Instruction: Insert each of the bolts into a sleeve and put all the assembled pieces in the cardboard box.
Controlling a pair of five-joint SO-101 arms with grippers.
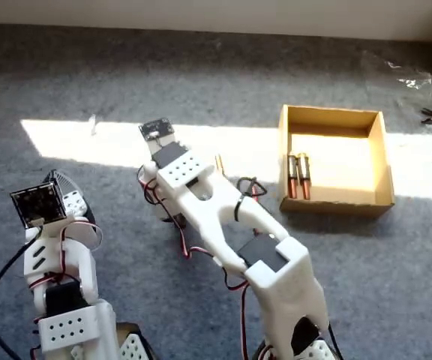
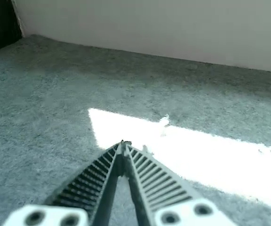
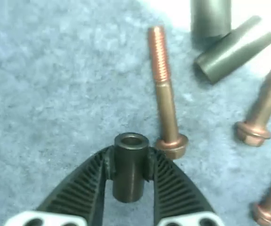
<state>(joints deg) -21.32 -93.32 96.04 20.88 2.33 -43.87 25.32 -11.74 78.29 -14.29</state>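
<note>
R gripper [image 3: 130, 158] pinches a sleeve [image 3: 130, 172], open end clear, prob. to take the bolt [image 3: 165, 94] lying just beside it. L gripper [image 2: 122, 148] is pressed together, w/ nothing held. The cardboard box [image 1: 334, 115] holds two assembled pcs [image 1: 298, 177].

Fixed high over the carpet [image 1: 201, 75], looking steeply down from behind both arm bases, far enough back to take in the cardboard box [image 1: 336, 199] right of centre and the sunlit strip [image 1: 88, 142] across the middle.

Mounted on the left wrist, low and almost level with the floor, aimed out along the left gripper [image 2: 123, 145] toward the wall [image 2: 173, 28].

Mounted on the right wrist, very close, pointing nearly straight down past the right gripper [image 3: 130, 157].

Shared by all three: grey carpet and part of the sunlit strip. Shared by the high and left wrist views: the foot of the wall.
</note>
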